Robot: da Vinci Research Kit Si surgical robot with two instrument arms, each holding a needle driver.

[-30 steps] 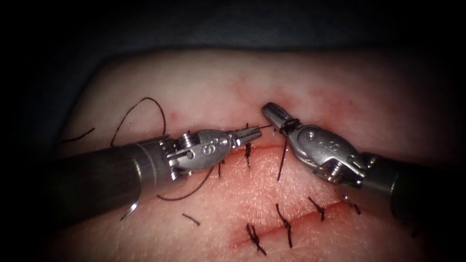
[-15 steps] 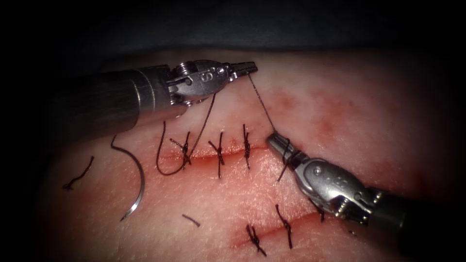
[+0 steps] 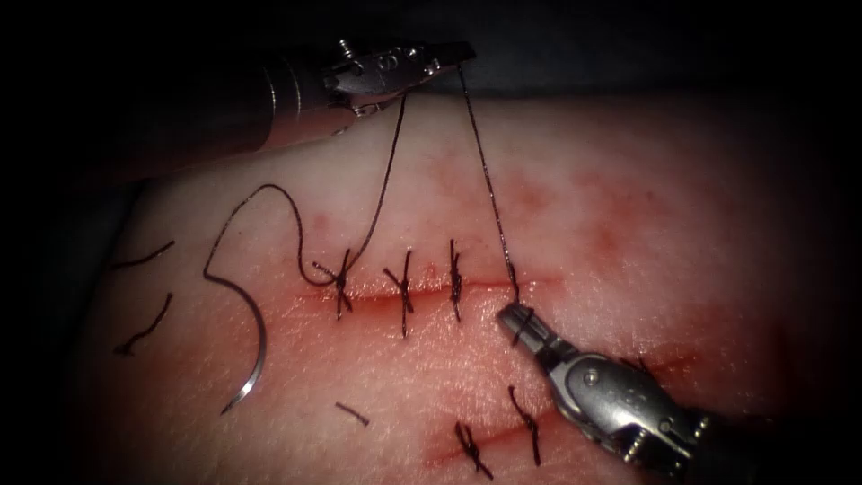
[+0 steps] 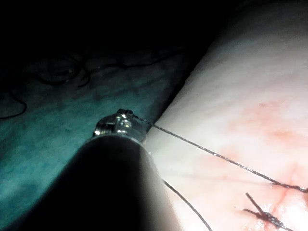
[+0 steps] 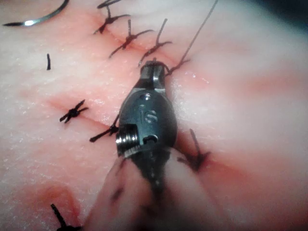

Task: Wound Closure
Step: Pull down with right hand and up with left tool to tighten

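Note:
The left tool (image 3: 452,56) hangs high over the far edge of the tissue (image 3: 628,180), jaws shut on the thread (image 3: 489,184). That strand runs taut down to the right end of the upper cut (image 3: 431,292). A second strand (image 3: 382,193) drops to the leftmost stitch and loops on to the curved needle (image 3: 254,337), which lies free on the tissue left of the cut. The right tool (image 3: 519,320) sits just below the cut's right end, jaws shut on the thread's short end. The left wrist view has the left tool (image 4: 140,126) with taut thread (image 4: 216,155); the right wrist view has the right tool (image 5: 154,72), thread (image 5: 192,41) and needle (image 5: 41,18).
Three tied stitches (image 3: 406,292) cross the upper cut. A lower cut (image 3: 503,431) near the front carries more stitches. Cut ends of thread (image 3: 144,328) lie on the tissue at the left and one (image 3: 352,413) in front. Red fluid stains the tissue around the cuts.
The left tool has risen and moved to the far side, drawing the thread taut. The right tool has dropped back toward the near right, and the thread wound on its jaws has come down to the cut.

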